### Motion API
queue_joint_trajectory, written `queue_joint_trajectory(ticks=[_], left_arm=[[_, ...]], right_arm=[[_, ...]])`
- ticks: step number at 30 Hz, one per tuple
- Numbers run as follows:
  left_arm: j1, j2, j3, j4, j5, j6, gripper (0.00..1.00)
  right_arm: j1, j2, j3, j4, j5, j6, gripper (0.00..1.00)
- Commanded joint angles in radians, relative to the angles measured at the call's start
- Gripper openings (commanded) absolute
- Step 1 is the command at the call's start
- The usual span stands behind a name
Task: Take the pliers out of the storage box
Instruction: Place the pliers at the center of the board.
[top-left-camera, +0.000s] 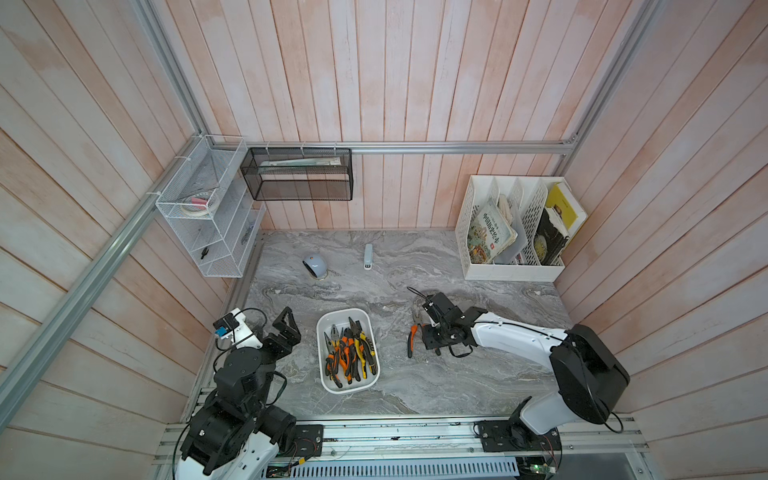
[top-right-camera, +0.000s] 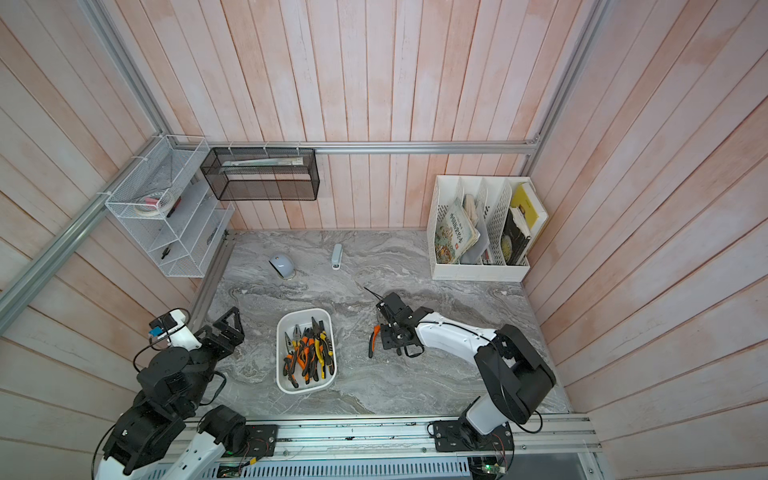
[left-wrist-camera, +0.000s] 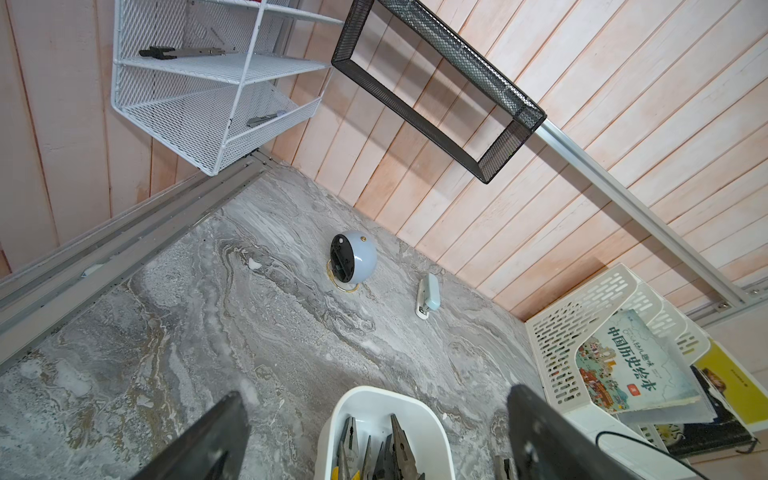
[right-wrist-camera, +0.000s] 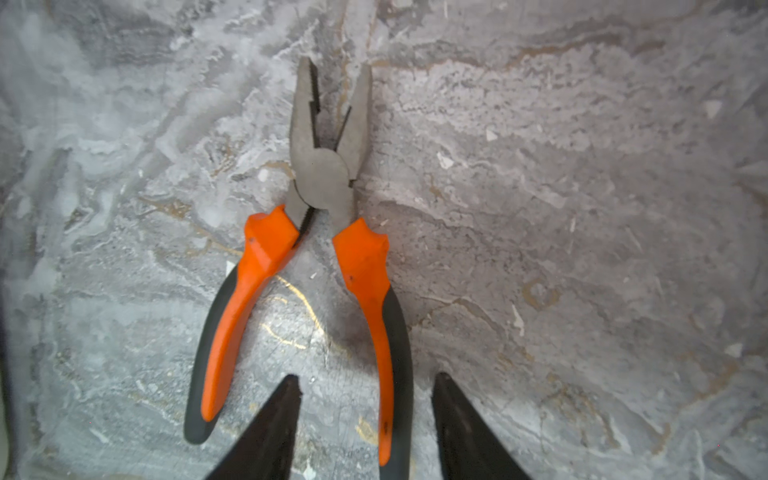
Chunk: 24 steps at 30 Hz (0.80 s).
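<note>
right gripper: fingers spread, straddling one handle, not pinching | orange-handled pliers: flat on table, near storage box | other pliers: heaped inside box | left gripper: fingers spread wide, empty

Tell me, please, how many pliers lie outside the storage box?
1: an orange-handled pair on the tabletop beneath the right claw; it could hide others.

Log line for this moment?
right gripper: open around one handle of orange pliers on tabletop | left gripper: open, empty | storage box: other pliers inside
</note>
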Motion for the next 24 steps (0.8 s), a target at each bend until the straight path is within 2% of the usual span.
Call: queue_joint_trajectory(ticks=[1, 4, 5, 6, 13, 24], left_arm=[[-0.008, 0.007, -0.014, 0.015, -0.003, 0.012, 1.00], [-0.008, 0.007, -0.015, 0.016, -0.003, 0.014, 1.00], [-0.007, 0.007, -0.015, 0.016, -0.003, 0.014, 1.00], [-0.008, 0.008, -0.015, 0.016, -0.003, 0.014, 1.00], [-0.008, 0.004, -0.013, 0.015, -0.003, 0.014, 1.00], [-0.011, 0.004, -0.015, 0.016, -0.003, 0.015, 1.00]], right_arm=[[-0.003, -0.007, 0.042, -0.059, -0.040, 0.033, 0.67], [-0.004, -0.019, 0.072, -0.067, -0.100, 0.072, 0.81], [-0.004, -0.023, 0.083, -0.067, -0.113, 0.086, 0.92], [-0.004, -0.022, 0.095, -0.067, -0.121, 0.105, 0.98], [-0.006, 0.061, 0.180, -0.144, -0.117, 0.168, 0.98], [-0.004, 0.154, 0.177, -0.161, -0.109, 0.208, 0.98]])
